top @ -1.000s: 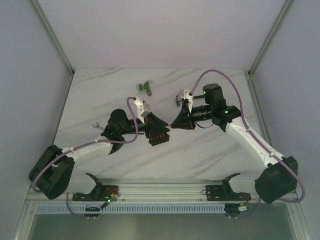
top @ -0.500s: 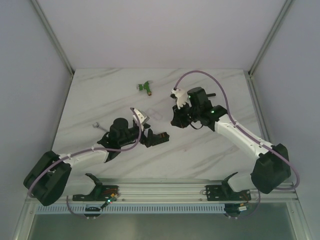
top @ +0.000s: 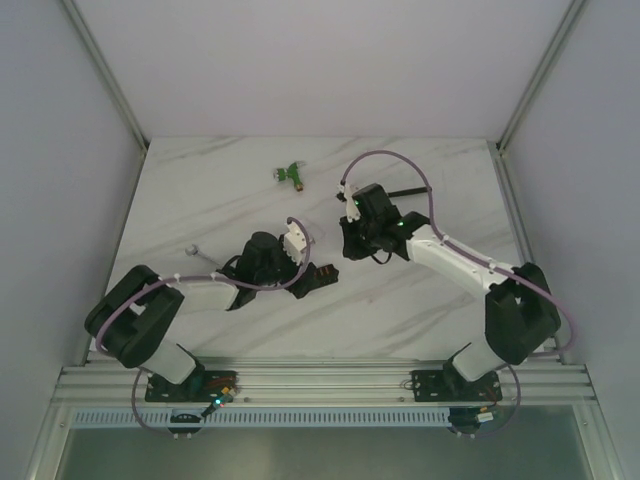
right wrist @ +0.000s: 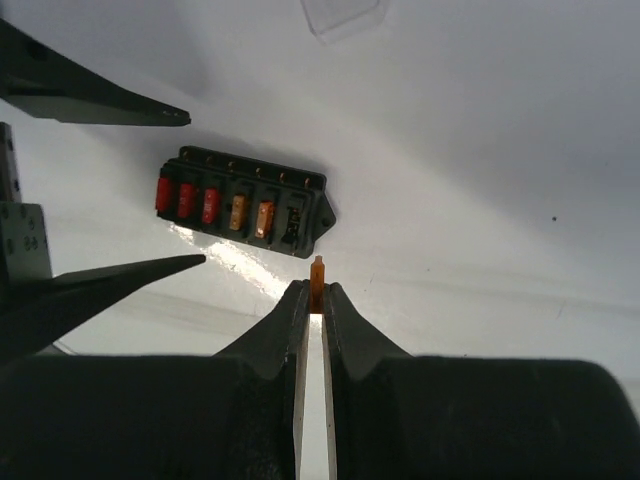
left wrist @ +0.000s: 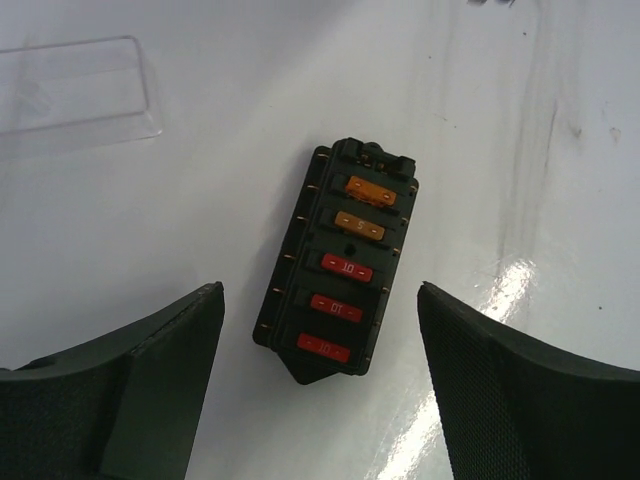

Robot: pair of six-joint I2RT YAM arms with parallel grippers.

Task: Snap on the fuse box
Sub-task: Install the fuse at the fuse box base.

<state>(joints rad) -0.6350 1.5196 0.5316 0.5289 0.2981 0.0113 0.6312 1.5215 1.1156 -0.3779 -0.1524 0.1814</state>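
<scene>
**Left wrist view.** My left gripper (left wrist: 318,300) is spread wide. Its two dark fingers (left wrist: 120,390) rise from the lower corners of the frame. The fuse box (left wrist: 338,262) lies flat on the white table (left wrist: 560,120) between them. Bare table shows on each side of the box, so neither finger touches it. The box runs down the centre of the frame at a slight tilt. Along its middle are two orange fuses (left wrist: 365,208) toward the top and three red fuses (left wrist: 335,308) below. A clear lid (left wrist: 75,90) lies in the upper left corner, well apart from the box.

**Right wrist view.** My right gripper (right wrist: 312,292) is pressed almost together, pinching a loose fuse (right wrist: 318,272), small and orange, that stands upright out of the fingertips at centre frame. It sits just below the right end of the box, beside the dark slot there. I cannot tell whether it touches the box. My left fingers frame the box from the left edge, one above it and one below. Part of the lid shows at the top edge.

**Top view.** Both grippers stand close together at mid-table, with the box between them. A green part (top: 291,173) lies toward the top and a small metal piece (top: 191,250) lies at the left, both well apart from the box.
</scene>
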